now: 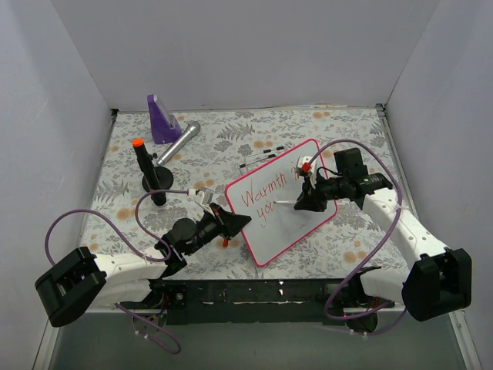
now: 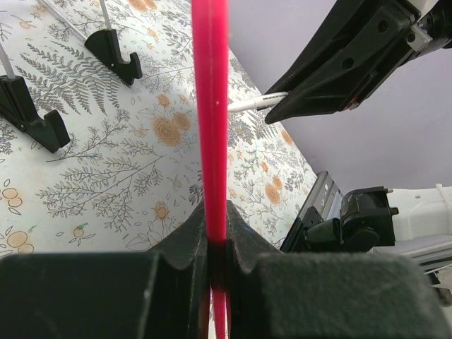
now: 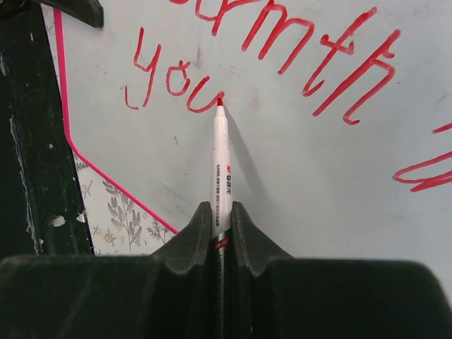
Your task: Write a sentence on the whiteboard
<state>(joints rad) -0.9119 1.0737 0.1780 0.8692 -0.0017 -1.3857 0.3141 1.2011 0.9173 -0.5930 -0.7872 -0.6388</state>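
Observation:
The whiteboard (image 1: pixel 293 235), white with a pink-red frame, is held tilted above the floral table. It carries the sentence (image 1: pixel 266 190) in red: "Warmth" above, "you" (image 3: pixel 169 78) below. My left gripper (image 1: pixel 242 222) is shut on the board's left frame edge (image 2: pixel 212 127), which runs straight up between its jaws (image 2: pixel 217 219). My right gripper (image 1: pixel 302 203) is over the board, shut on a white marker (image 3: pixel 221 162). The marker's red tip touches the board at the end of the "u". In the left wrist view the right gripper (image 2: pixel 339 78) and marker (image 2: pixel 247 104) show beyond the frame.
A purple wedge (image 1: pixel 160 118) and a silver cylinder (image 1: pixel 179 141) lie at the back left. A black post with an orange tip (image 1: pixel 146 166) stands left of the board. Thin white rods with black clips (image 1: pixel 262 154) lie behind the board. White walls enclose the table.

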